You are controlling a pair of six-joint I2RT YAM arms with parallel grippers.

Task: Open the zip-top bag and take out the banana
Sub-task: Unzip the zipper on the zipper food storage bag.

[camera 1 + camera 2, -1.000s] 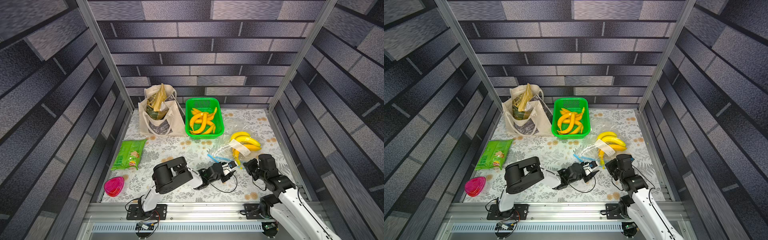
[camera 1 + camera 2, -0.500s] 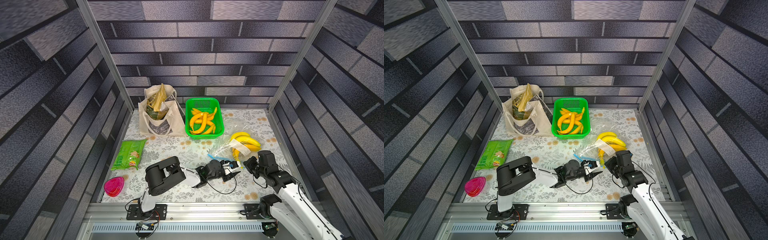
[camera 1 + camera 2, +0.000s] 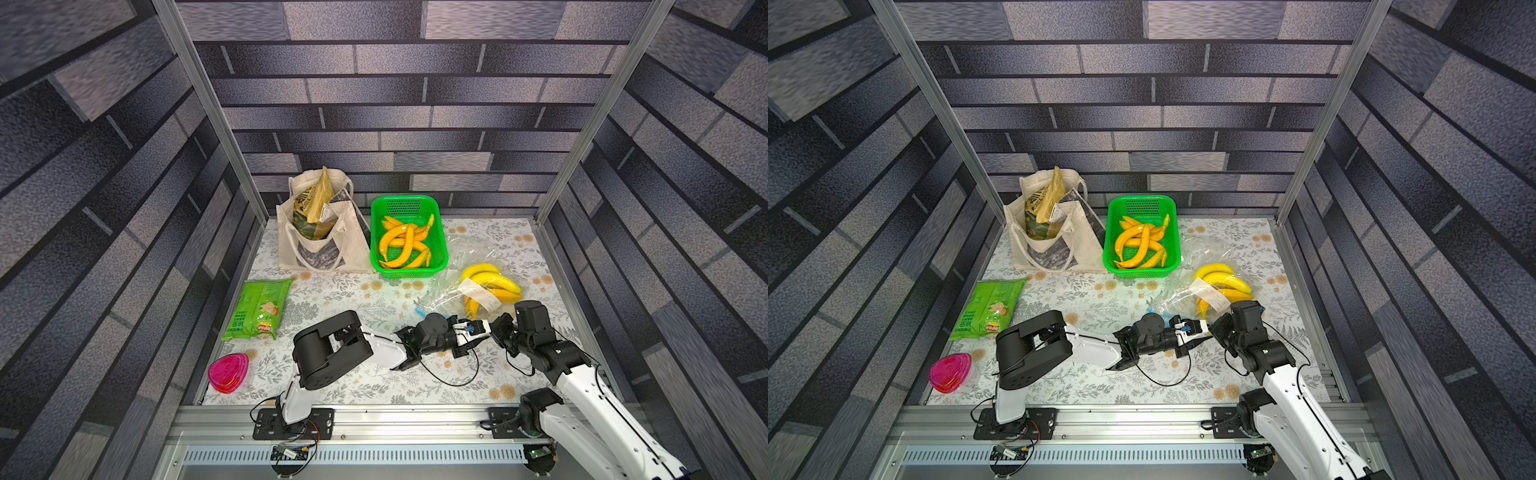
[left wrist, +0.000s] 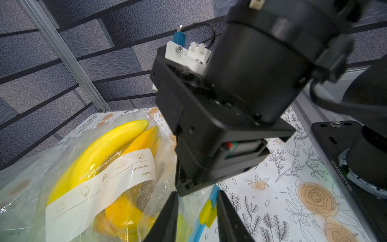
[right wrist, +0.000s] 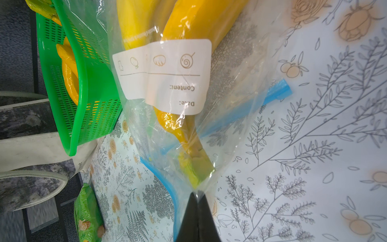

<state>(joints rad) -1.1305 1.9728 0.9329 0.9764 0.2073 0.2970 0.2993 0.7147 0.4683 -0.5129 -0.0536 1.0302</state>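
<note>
The clear plastic zip-top bag (image 3: 446, 291) of yellow bananas (image 3: 492, 280) lies right of middle on the flowery worktop (image 3: 374, 386). Its blue zip strip (image 4: 214, 196) is at the lower-left end, by both tools. The right tool (image 5: 195, 193) pinches the bag's plastic. The left tool (image 4: 196, 207) is open around that strip.
</note>
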